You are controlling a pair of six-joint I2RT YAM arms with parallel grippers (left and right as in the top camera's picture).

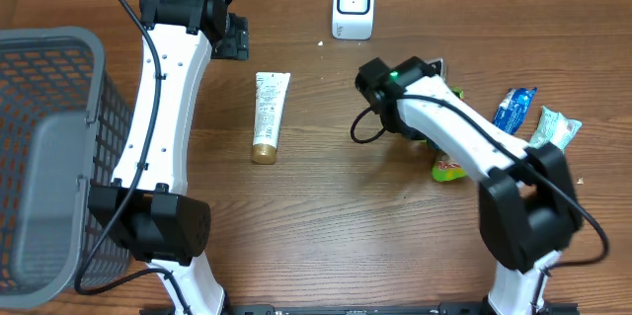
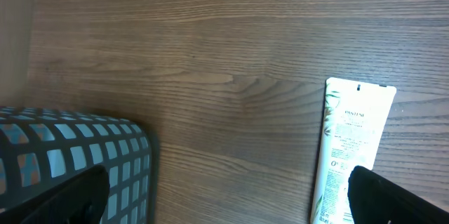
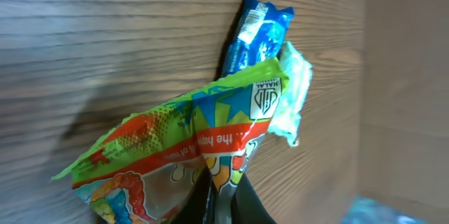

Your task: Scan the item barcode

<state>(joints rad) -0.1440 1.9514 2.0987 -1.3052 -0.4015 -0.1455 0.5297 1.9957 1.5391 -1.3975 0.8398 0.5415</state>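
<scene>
My right gripper (image 3: 228, 199) is shut on a crinkly green, orange and red candy bag (image 3: 161, 157), pinching its lower edge and holding it off the wooden table. In the overhead view the bag (image 1: 449, 168) shows partly under the right arm, to the right of the middle. The white barcode scanner (image 1: 354, 6) stands at the back of the table, well away from the bag. My left gripper (image 2: 228, 206) is open and empty at the back left (image 1: 235, 39). A white tube (image 2: 351, 154) lies just inside its right finger.
A blue packet (image 1: 513, 110) and a pale green packet (image 1: 553, 129) lie at the right. The white tube (image 1: 269, 116) with a gold cap lies mid-table. A grey mesh basket (image 1: 49, 147) fills the left side. Brown cardboard walls border the back.
</scene>
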